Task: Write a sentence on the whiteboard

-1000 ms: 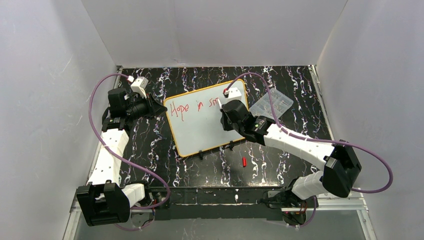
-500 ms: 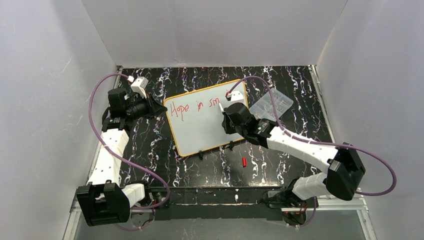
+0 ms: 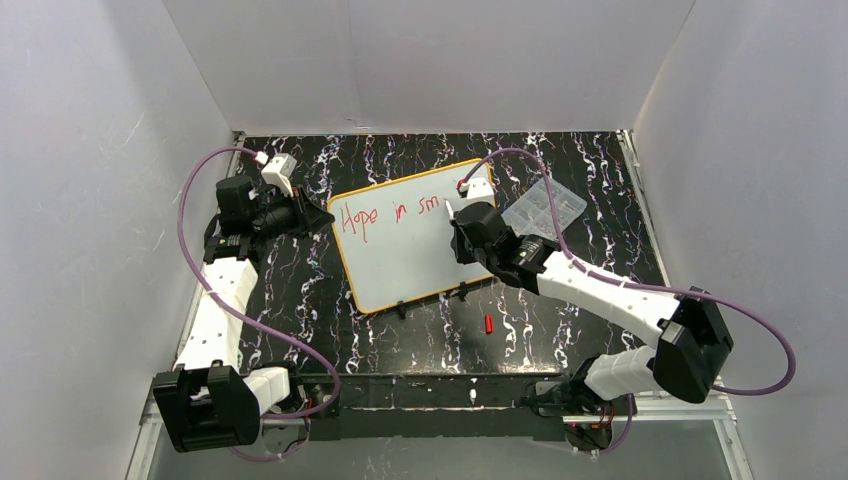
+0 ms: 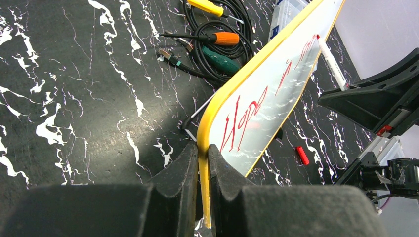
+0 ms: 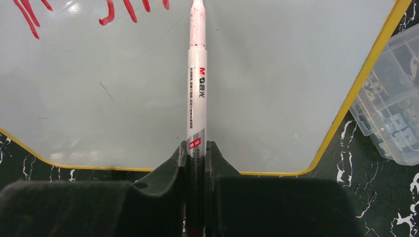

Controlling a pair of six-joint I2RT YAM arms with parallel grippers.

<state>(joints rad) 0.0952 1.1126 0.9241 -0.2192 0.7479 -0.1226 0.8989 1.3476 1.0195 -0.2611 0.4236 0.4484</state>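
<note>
The whiteboard (image 3: pixel 400 255) with a yellow rim lies tilted on the black table. Red writing (image 3: pixel 385 215) on it reads "Hope in sm" along the top line. My left gripper (image 3: pixel 318 218) is shut on the board's left rim (image 4: pixel 203 148). My right gripper (image 3: pixel 452 228) is shut on a white marker (image 5: pixel 196 84), whose red tip touches the board just right of the last letters (image 5: pixel 133 10). The marker also shows in the left wrist view (image 4: pixel 332 61).
A clear plastic parts box (image 3: pixel 545 208) sits right of the board, also in the right wrist view (image 5: pixel 393 118). A red marker cap (image 3: pixel 488 323) lies on the table near the board's front edge. Screwdrivers and cables (image 4: pixel 217 42) lie behind the board.
My right gripper has moved the marker a little to the right along the top line, and the "m" stroke has grown. The left arm has not moved.
</note>
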